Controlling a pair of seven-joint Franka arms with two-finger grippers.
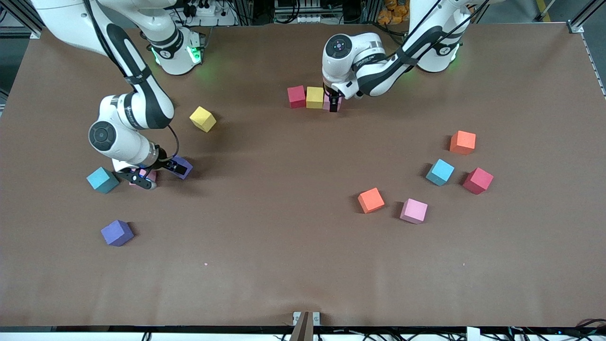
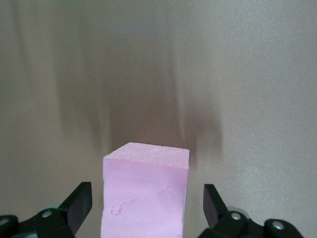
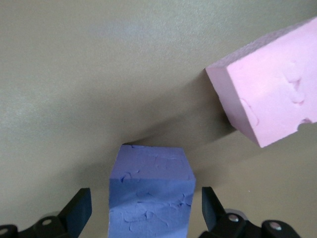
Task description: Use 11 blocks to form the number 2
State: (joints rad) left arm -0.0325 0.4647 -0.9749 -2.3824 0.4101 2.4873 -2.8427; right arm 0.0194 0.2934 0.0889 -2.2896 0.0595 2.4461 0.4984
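I see the brown worktop [image 1: 293,246] carrying everything. The left gripper [image 1: 334,105] is down at the row of three blocks: a red block [image 1: 296,96], a yellow block [image 1: 314,97] touching it, and a pink block [image 2: 144,198] at the row's end toward the left arm. In the left wrist view its fingers [image 2: 79,206] stand wide, one on each side of that pink block with a gap on both sides, so nothing is gripped.

The right gripper [image 1: 158,171] is low toward the right arm's end of the worktop. Its fingers [image 3: 79,210] are also wide, straddling a purple block [image 3: 151,191] without touching it. Just beside those fingers lies another pink block [image 3: 270,84], tilted, close enough to crowd them. A light blue block [image 1: 102,179] sits near that, with a second purple block [image 1: 117,232] nearer the front camera and a loose yellow block [image 1: 203,119] farther from it.

Well apart from both sets of fingers, toward the left arm's end, lie two orange blocks [image 1: 462,142], a light blue one [image 1: 440,172], a red one [image 1: 477,180] and a pink one [image 1: 414,210].
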